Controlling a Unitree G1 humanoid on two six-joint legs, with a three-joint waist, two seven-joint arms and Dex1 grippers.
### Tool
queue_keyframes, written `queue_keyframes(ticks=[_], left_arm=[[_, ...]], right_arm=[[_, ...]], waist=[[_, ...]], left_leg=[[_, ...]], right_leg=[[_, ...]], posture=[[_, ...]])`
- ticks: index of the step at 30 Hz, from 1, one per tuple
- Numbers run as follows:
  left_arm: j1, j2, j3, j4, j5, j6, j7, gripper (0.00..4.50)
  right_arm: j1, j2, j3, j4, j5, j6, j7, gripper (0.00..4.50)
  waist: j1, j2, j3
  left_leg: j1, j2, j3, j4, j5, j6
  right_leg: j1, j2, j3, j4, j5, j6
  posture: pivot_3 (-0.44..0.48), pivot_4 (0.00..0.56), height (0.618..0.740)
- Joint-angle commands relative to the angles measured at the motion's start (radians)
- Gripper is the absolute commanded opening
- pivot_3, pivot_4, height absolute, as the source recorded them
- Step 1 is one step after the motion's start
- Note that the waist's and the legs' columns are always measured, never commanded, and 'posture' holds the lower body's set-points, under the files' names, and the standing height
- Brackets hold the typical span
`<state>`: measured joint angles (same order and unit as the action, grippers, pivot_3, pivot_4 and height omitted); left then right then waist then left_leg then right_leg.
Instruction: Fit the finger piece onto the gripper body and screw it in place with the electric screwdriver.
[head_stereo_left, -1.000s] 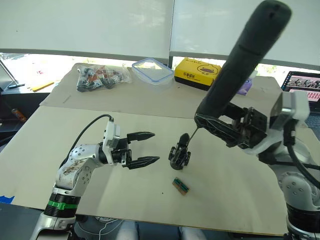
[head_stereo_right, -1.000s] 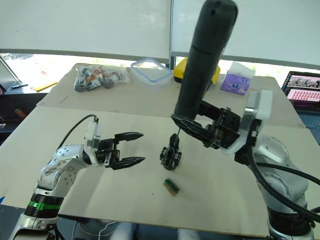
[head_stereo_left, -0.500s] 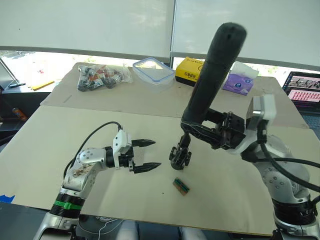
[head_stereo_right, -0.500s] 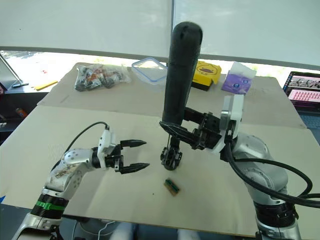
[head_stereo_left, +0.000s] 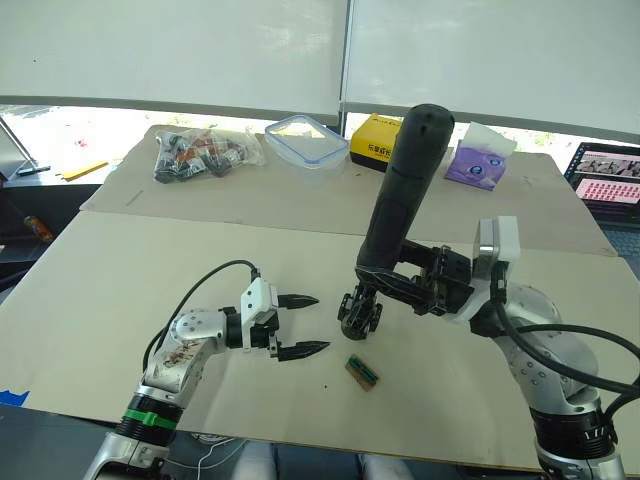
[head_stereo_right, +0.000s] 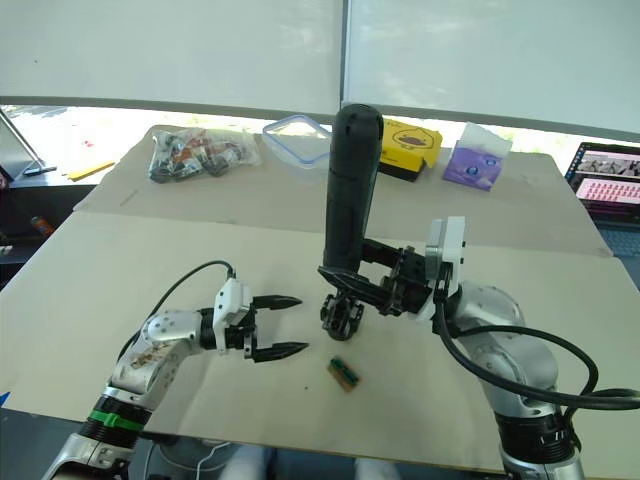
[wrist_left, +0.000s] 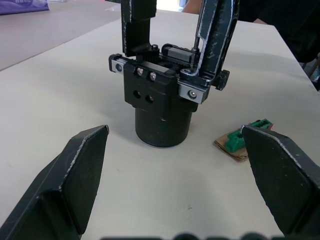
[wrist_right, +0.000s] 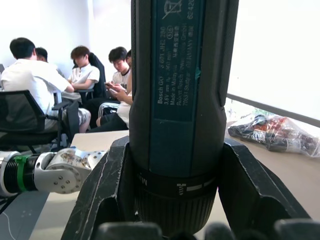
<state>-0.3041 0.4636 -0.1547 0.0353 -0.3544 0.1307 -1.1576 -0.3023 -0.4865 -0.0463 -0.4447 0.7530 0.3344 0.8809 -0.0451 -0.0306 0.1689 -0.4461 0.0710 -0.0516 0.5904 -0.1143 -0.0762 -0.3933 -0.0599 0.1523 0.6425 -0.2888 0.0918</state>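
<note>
The gripper body (wrist_left: 161, 102) is a small black mechanism on a round base, standing at the table's middle (head_stereo_left: 360, 312). Two black blades rise from it; I cannot tell which one is the finger piece. My right gripper (head_stereo_left: 392, 284) is shut on the electric screwdriver (head_stereo_left: 402, 185), a thick dark cylinder held nearly upright with its lower end right over the gripper body. The wrist view shows the fingers (wrist_right: 102, 187) clamping the screwdriver barrel (wrist_right: 177, 90). My left gripper (head_stereo_left: 318, 323) is open, low over the table just left of the gripper body, its fingers (wrist_left: 75, 185) pointing toward it but short of it.
A small green-brown block (head_stereo_left: 362, 371) lies on the table just in front of the gripper body. At the back are a bag of parts (head_stereo_left: 200, 152), a clear lidded box (head_stereo_left: 305, 140), a yellow box (head_stereo_left: 385, 148) and a purple packet (head_stereo_left: 478, 165). Several seated people (wrist_right: 75, 85) show behind.
My right arm has drawn in and lowered, bringing the screwdriver more upright over the gripper body. My left gripper has dropped and slid closer to the gripper body, staying open.
</note>
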Motion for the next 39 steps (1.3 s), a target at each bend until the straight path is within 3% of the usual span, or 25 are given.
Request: queue_keyframes(ticks=[1, 39], left_arm=[[-0.002, -0.008, -0.004, -0.019, 0.004, -0.019, 0.003, 4.5], [0.028, -0.034, -0.015, -0.028, -0.001, -0.017, 0.044, 4.5]], right_arm=[[-0.004, 0.013, -0.013, -0.037, 0.002, -0.044, 0.015, 1.9], [-0.078, 0.012, -0.04, 0.005, 0.042, -0.025, 0.031, 1.9]], waist=[[-0.001, 0.0, 0.0], [0.0, 0.0, 0.0]], left_leg=[[0.0, 0.0, 0.0, 0.0, 0.0, 0.0], [0.0, 0.0, 0.0, 0.0, 0.0, 0.0]], right_leg=[[0.0, 0.0, 0.0, 0.0, 0.0, 0.0], [0.0, 0.0, 0.0, 0.0, 0.0, 0.0]], posture=[[0.0, 0.15, 0.74], [0.0, 0.15, 0.74]])
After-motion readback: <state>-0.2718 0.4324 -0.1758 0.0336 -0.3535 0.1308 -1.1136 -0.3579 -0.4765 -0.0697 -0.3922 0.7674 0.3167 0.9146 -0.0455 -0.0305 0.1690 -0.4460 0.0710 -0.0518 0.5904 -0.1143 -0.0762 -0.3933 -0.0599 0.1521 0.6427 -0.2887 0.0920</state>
